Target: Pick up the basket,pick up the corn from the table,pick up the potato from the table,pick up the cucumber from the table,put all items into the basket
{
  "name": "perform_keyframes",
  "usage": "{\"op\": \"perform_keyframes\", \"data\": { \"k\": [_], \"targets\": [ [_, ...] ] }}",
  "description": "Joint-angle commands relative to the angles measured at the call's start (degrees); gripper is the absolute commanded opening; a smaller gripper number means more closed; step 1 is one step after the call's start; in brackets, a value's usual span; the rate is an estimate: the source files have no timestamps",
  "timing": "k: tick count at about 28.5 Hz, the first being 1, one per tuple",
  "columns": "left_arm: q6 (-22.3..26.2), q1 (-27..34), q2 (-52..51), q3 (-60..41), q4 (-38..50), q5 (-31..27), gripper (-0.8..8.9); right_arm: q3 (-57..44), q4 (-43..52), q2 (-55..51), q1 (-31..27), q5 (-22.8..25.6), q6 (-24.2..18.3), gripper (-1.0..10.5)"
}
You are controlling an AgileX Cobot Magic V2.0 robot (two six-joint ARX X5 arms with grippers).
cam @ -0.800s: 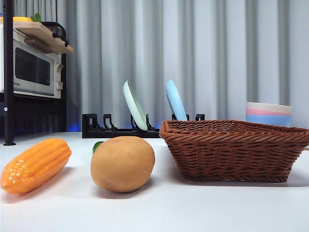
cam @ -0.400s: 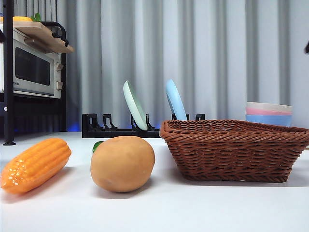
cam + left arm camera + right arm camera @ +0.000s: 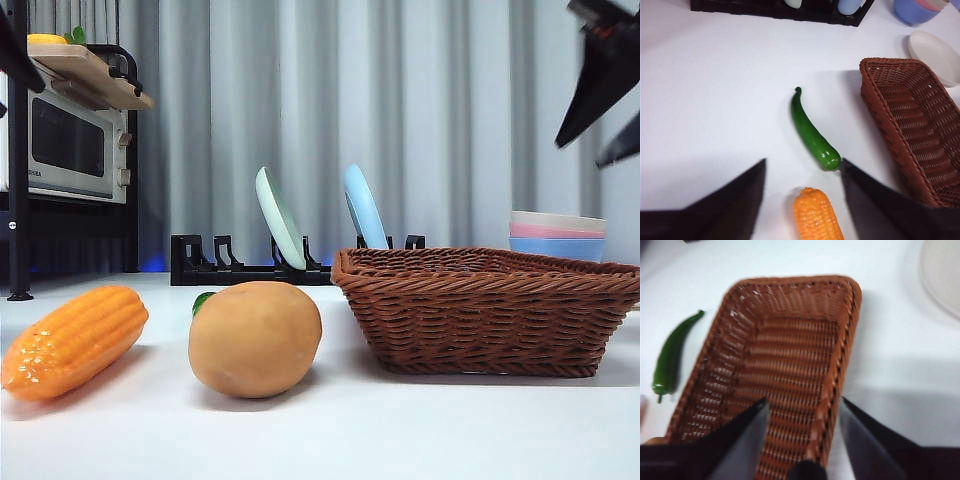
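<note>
1. The right gripper [image 3: 802,407] hangs spread apart above the wicker basket [image 3: 785,360], straddling its rim.
2. The left gripper [image 3: 802,167] hovers, jaws parted, over the corn [image 3: 816,214] and cucumber [image 3: 811,132].
3. The potato [image 3: 255,338] sits between corn and basket.

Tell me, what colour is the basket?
Dark reddish-brown woven wicker basket; the right wrist view shows it best, from above.

The brown wicker basket [image 3: 487,310] stood empty; beside it lay the tan potato [image 3: 255,339], orange corn [image 3: 73,341], and, apparently behind them, the curved green cucumber [image 3: 811,133].
</note>
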Motion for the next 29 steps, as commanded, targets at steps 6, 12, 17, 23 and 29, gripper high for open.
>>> {"op": "perform_keyframes", "data": {
  "k": [6,12,17,23,29],
  "targets": [
    [0.9,0.1,0.1,0.0,-0.3,0.2,3.77,3.4,0.1,12.9,0.0,0.0,-1.8,2.9],
    [0.9,0.1,0.1,0.0,-1.3,0.2,3.77,5.7,0.2,22.4,0.0,-1.2,-1.8,2.8],
    [0.9,0.1,0.1,0.0,-1.9,0.2,3.77,5.7,2.3,25.7,0.0,-5.7,-1.6,-0.1],
    [-1.4,-1.3,2.7,0.1,-0.5,0.4,3.77,5.8,2.4,21.6,0.0,-5.7,1.8,-0.1],
    [-4.8,-9.0,16.8,5.1,2.9,-1.4,3.77,5.8,0.5,10.4,0.0,-5.6,2.8,-0.1]
  ]
}}
